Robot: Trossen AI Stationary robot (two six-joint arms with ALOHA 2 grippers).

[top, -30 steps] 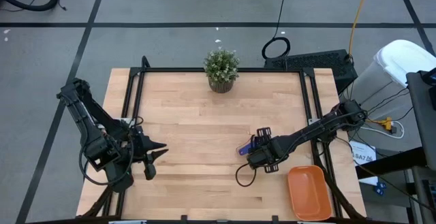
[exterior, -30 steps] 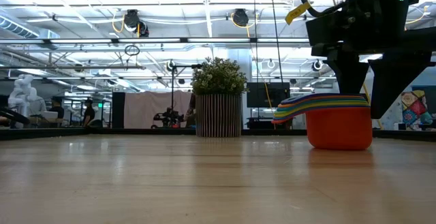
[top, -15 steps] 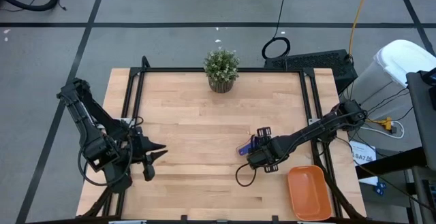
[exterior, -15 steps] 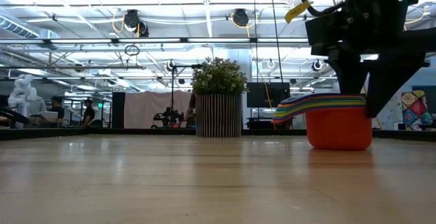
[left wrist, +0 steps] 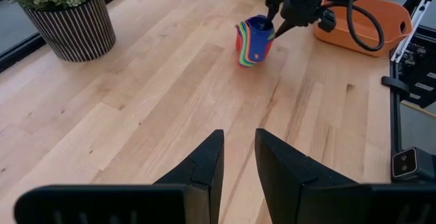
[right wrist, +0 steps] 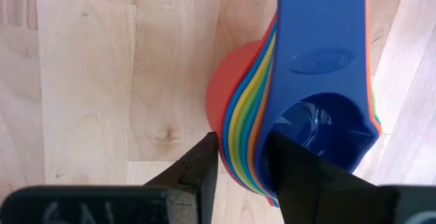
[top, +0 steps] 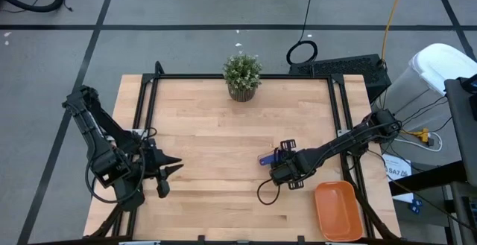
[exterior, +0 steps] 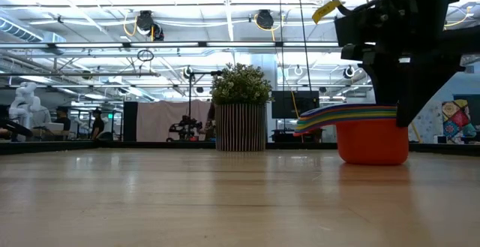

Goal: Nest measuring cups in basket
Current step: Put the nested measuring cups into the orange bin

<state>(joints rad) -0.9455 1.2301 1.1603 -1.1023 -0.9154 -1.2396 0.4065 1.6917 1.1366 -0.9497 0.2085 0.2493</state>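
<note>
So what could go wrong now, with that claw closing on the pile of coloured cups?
The right gripper pinches only the rims of the nested measuring cups, so the stack could slip or come apart when lifted. The basket sits at the table's near corner, so a loose grip might spill cups on the way there.

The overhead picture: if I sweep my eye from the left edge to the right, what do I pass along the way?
left gripper → potted plant → stack of measuring cups, where the right gripper sits → orange basket, all on the wooden table.
</note>
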